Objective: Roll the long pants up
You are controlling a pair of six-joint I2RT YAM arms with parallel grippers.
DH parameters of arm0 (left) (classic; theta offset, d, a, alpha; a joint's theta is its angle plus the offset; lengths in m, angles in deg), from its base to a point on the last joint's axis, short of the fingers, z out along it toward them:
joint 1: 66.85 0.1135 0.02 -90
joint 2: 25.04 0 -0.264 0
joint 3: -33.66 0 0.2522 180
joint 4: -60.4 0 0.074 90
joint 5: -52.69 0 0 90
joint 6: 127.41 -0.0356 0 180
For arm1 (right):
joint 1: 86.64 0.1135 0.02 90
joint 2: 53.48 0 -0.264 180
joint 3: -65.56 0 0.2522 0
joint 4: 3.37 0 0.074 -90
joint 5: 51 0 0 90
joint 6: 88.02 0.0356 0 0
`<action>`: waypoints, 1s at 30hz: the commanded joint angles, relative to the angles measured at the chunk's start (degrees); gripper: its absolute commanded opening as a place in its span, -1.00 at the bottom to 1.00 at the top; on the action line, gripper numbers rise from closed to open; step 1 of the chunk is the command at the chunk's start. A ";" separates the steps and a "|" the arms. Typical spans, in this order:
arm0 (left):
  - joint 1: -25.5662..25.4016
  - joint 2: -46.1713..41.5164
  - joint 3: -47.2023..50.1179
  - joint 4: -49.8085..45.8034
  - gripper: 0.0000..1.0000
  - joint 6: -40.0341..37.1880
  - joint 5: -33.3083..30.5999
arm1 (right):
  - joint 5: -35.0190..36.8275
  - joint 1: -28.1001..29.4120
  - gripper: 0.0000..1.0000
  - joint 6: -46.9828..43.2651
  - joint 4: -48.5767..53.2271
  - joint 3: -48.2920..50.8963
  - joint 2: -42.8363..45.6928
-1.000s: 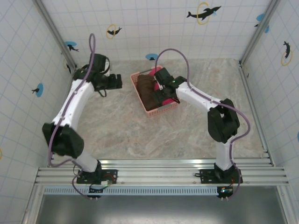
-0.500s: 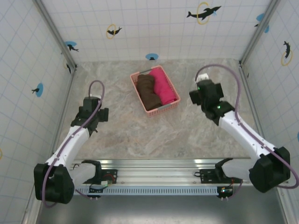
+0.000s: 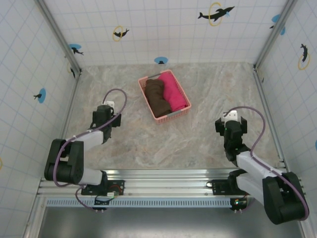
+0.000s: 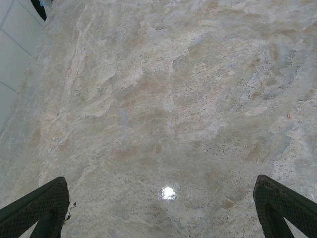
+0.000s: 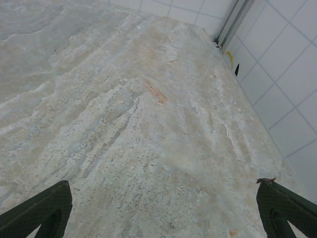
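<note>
Top external view has both arms drawn back from the pink basket [image 3: 171,118], where they were a second ago, left gripper [image 4: 159,184] and right gripper [image 5: 163,184] spread wide and empty, while the long pants [image 3: 156,96] lie rolled inside it beside the pink cloth [image 3: 174,91], so the task looks finished.

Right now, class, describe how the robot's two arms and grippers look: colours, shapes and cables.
Both the left arm and right arm have white tubular links between bulky black joints, each carrying a looping purple cable. The left gripper and right gripper are black, each with a small white block; their fingers are dark, wedge-shaped and cross-hatched.
</note>
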 commanded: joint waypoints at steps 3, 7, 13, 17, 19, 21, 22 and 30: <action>-1.88 3.30 -0.32 14.41 0.95 -5.25 -2.63 | -9.33 -0.81 0.97 -4.00 -16.05 -1.27 -7.43; -4.53 3.68 2.72 20.64 0.95 -8.88 -2.18 | -15.56 -1.62 0.97 -5.95 -20.32 -4.51 -15.22; -3.60 7.55 8.61 36.90 0.95 -9.04 0.46 | -17.99 -3.17 0.98 -4.77 -31.54 -6.79 -29.88; -3.75 5.93 8.05 32.25 0.95 -8.91 0.51 | -23.12 -5.51 0.98 -3.72 -24.46 -9.87 -29.12; -3.85 5.57 7.86 31.38 0.95 -8.93 0.60 | -21.81 -5.25 0.98 -3.60 -20.79 -10.94 -28.03; -3.80 5.27 7.81 30.54 0.95 -8.73 0.72 | -20.78 -5.05 0.98 -3.47 -21.32 -10.79 -28.24; -3.80 5.59 7.91 31.25 0.95 -8.87 0.69 | -20.76 -5.19 0.98 -3.20 -19.55 -11.42 -27.80; -3.80 5.41 7.84 30.92 0.95 -8.81 0.76 | -18.74 -5.48 0.98 -2.01 -18.66 -12.11 -28.23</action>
